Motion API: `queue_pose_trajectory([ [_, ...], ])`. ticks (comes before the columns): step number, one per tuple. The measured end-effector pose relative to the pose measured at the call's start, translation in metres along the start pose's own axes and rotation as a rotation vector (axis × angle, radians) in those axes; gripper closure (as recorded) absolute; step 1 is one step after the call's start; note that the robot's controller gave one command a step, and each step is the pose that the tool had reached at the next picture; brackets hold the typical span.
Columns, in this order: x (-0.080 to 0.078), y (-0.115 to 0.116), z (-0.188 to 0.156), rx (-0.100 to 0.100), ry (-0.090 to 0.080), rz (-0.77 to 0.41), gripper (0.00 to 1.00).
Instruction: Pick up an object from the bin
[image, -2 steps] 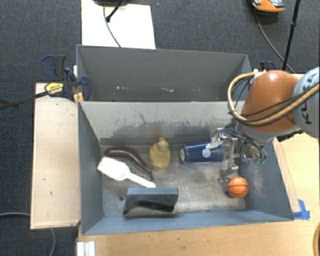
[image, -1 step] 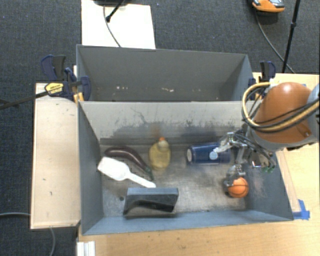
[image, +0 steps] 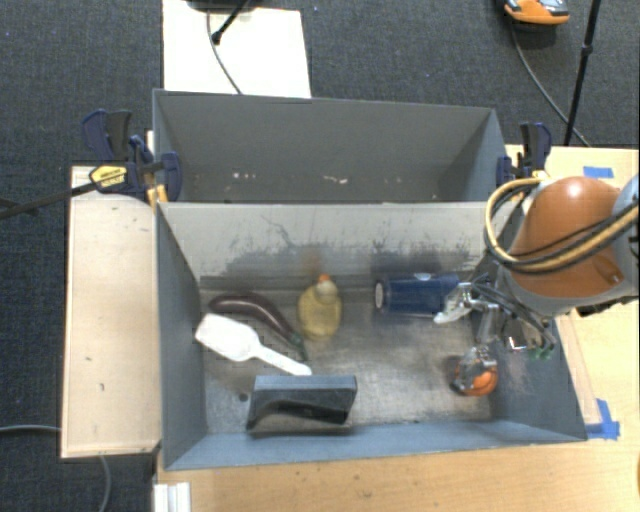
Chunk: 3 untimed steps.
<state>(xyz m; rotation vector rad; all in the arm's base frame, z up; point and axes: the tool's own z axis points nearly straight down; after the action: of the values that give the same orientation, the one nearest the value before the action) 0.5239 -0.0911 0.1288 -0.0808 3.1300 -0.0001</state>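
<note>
My gripper (image: 478, 352) reaches down into the right side of the bin, its fingers just above a small orange and grey thing (image: 473, 380) on the floor there. The thing lies at the fingertips, but whether they touch it is unclear. A dark blue cylinder with a white cap (image: 415, 295) lies on its side just left of the gripper, near the back wall.
A yellow squeeze bottle (image: 320, 307) stands mid-bin. Left of it lie a dark purple toy eggplant and a white scoop (image: 240, 343). A black rectangular block (image: 301, 400) rests near the front wall. The arm's orange cover hangs over the bin's right rim.
</note>
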Motion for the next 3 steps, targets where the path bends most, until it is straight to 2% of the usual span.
queue_pose_trajectory([
  [1, 0.029, -0.019, 0.028, 0.0, 0.006, -0.05, 0.0],
  [2, 0.042, -0.046, 0.047, -0.001, 0.009, -0.094, 0.0],
  [3, 0.001, -0.054, 0.053, 0.001, 0.003, -0.013, 1.0],
])
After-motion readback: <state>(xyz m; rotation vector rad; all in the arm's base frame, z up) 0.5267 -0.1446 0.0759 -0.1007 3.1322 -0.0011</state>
